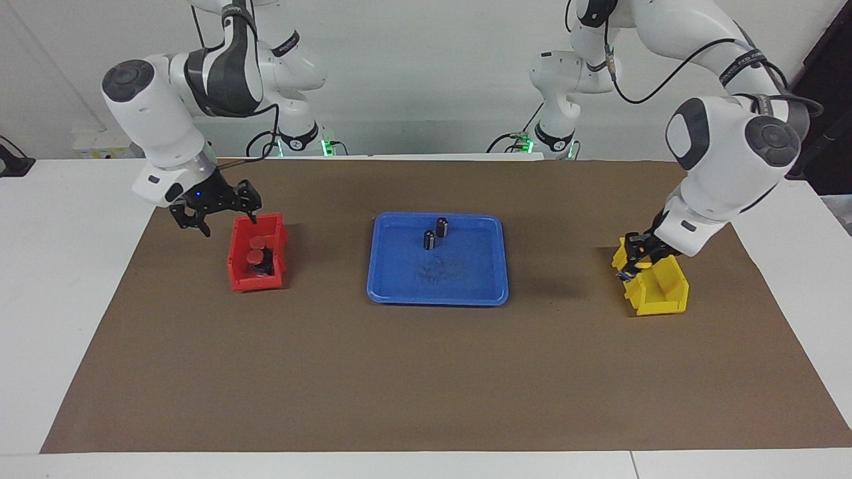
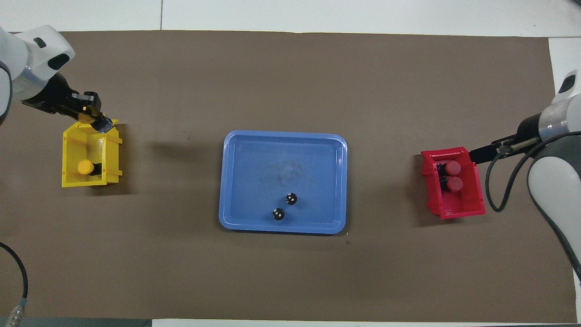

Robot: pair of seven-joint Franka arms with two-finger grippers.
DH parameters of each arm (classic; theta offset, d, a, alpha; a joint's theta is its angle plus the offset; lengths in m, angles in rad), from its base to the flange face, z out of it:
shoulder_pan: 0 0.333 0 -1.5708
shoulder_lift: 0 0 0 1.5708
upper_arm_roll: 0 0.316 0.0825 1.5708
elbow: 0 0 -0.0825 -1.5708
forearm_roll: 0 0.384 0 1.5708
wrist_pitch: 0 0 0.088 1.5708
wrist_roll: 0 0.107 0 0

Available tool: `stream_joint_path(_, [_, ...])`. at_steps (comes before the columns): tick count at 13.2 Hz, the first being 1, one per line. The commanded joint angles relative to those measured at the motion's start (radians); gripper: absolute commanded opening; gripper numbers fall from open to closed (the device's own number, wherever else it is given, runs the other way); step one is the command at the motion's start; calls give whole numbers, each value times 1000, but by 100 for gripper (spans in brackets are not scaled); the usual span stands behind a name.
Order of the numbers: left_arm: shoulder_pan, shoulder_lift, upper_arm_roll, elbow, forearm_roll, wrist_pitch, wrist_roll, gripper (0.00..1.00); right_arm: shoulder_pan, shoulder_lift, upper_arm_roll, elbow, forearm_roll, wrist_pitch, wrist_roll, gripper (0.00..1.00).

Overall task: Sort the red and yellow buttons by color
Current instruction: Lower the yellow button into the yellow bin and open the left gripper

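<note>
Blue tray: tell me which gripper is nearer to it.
Right, though only slightly. The right gripper hangs over the red bin's edge, beside the blue tray. The left gripper is at the yellow bin, a little more removed from the tray.

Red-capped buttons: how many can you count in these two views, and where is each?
2. Both sit in the red bin at the right arm's end of the table: one red-capped button farther from the robots, the other red-capped button beside it, nearer. None appears hidden elsewhere.

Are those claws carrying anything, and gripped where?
The left tool seems to hold a yellow-capped push-button over the yellow plastic bin; grip spot cannot be told. The right tool, by the red plastic bin, is open, empty.
</note>
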Motion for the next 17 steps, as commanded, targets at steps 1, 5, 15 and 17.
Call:
stream_joint_path(1, [73, -35, -15, -92, 31, 66, 187, 1, -18, 11, 4, 128, -4, -156, 40, 99])
stream_joint_path(5, [103, -58, -15, -175, 32, 170, 226, 1, -38, 22, 0, 201, -51, -207, 57, 99])
stream_joint_path(15, [120, -53, -15, -412, 32, 477, 228, 3, -51, 19, 1, 187, -64, -179, 92, 99])
stream_joint_path(17, [123, -56, -15, -434, 32, 499, 231, 16, -51, 19, 1, 187, -65, -178, 92, 99])
